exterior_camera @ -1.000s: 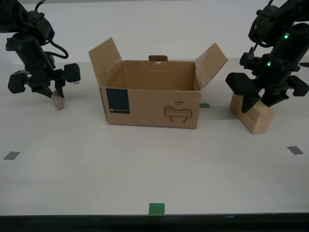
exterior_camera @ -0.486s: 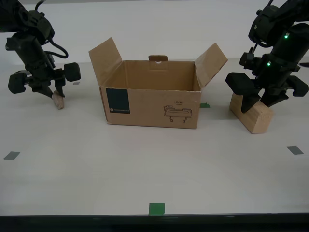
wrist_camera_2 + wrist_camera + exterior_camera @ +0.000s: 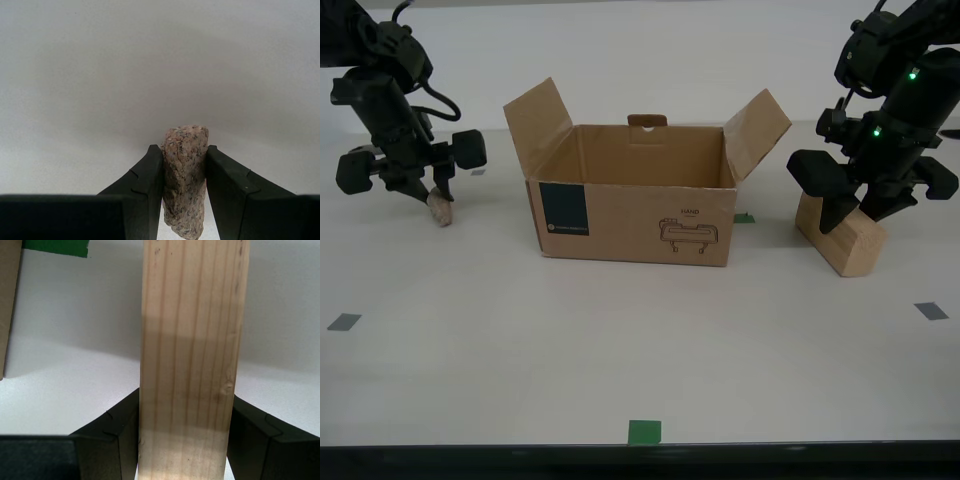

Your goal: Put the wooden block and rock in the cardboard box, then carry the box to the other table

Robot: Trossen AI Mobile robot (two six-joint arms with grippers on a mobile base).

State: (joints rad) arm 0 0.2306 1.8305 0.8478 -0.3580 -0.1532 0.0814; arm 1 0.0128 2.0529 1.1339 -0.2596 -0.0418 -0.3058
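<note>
The cardboard box [image 3: 630,215] stands open in the middle of the table, flaps up, with a teal label and a line drawing on its front. At the exterior view's left, my second gripper [image 3: 433,198] [image 3: 184,150] is shut on the pinkish rock [image 3: 441,208] [image 3: 185,175], which hangs at the table surface. At the exterior view's right, my first gripper [image 3: 855,212] [image 3: 185,395] is shut on the pale wooden block [image 3: 848,240] [image 3: 192,365], which rests on the table. The other table is out of view.
Grey tape squares [image 3: 342,322] [image 3: 930,310] lie near both sides of the exterior view. A green tape square [image 3: 643,432] sits at the table's front edge, and another green mark [image 3: 744,217] lies beside the box.
</note>
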